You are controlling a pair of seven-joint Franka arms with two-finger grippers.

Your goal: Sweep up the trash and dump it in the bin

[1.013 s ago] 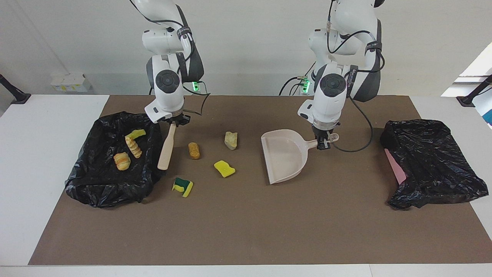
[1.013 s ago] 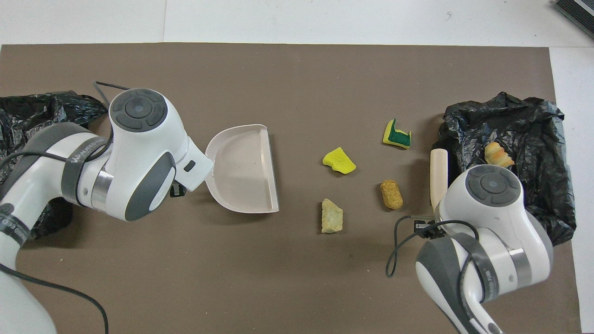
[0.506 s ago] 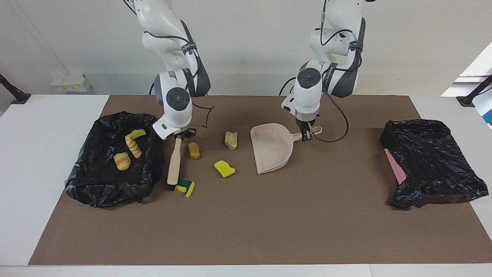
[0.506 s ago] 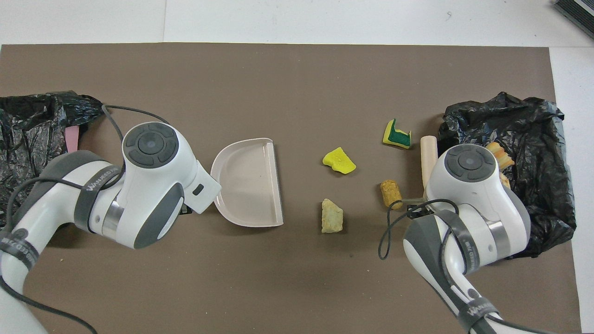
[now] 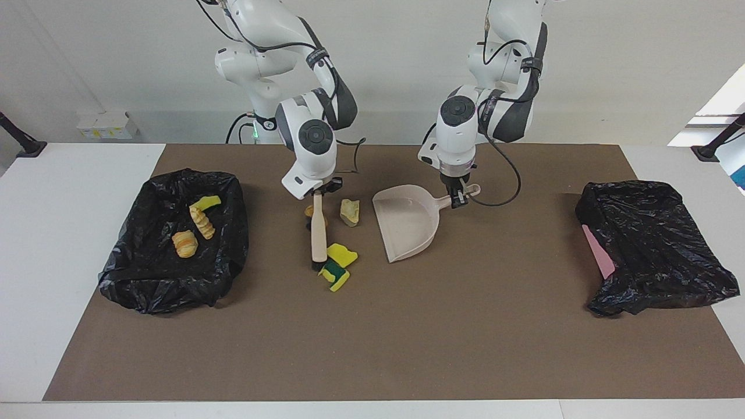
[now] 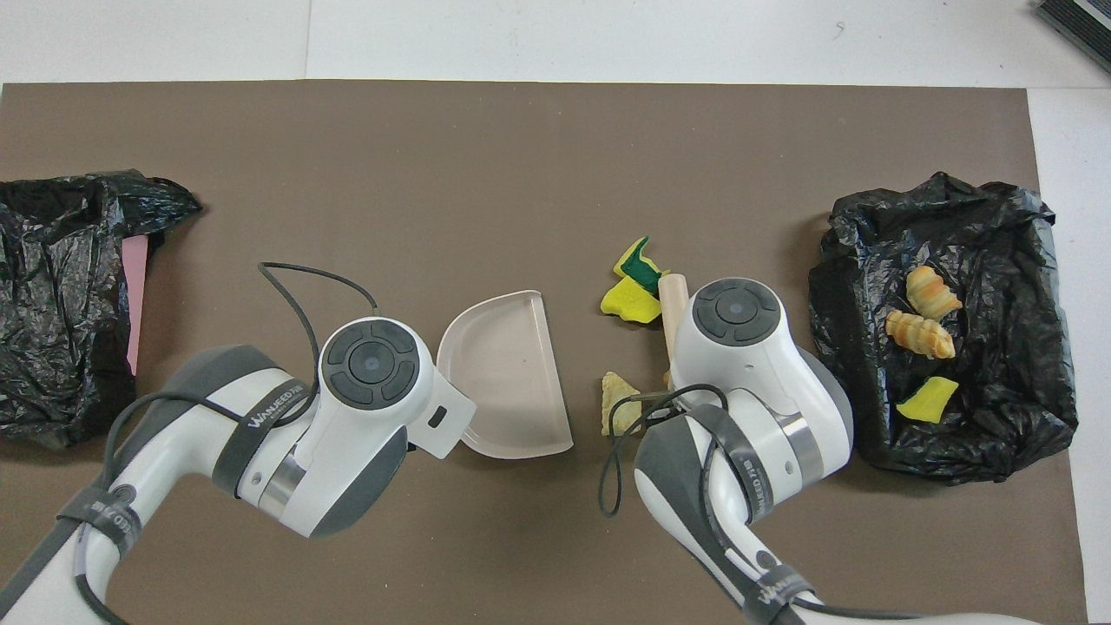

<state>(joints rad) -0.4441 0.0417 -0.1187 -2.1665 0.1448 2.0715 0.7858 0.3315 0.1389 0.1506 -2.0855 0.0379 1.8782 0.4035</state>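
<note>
The trash on the table has bunched up. The green-and-yellow sponge (image 5: 333,275) has been pushed from beside the lined bin (image 5: 174,238) to touch the yellow sponge piece (image 5: 343,254), and the brown crusty lump (image 5: 308,213) now sits half hidden by the brush (image 5: 318,233), near the pale tan lump (image 5: 349,212). All four scraps now lie just beside the dustpan (image 5: 407,224), which has slid toward them, so the gathering stroke looks well along. Three more scraps (image 5: 195,224) already lie in that bin.

The brush's long axis runs away from the robots, bristle end farthest from them and resting on the table at the sponges. The dustpan's mouth faces the scraps, its handle toward the left arm's end.

The right tool (image 5: 322,191) is clamped on the brush handle; the left tool (image 5: 460,198) is clamped on the dustpan handle. A second black bag (image 5: 652,244) lies at the left arm's end.
</note>
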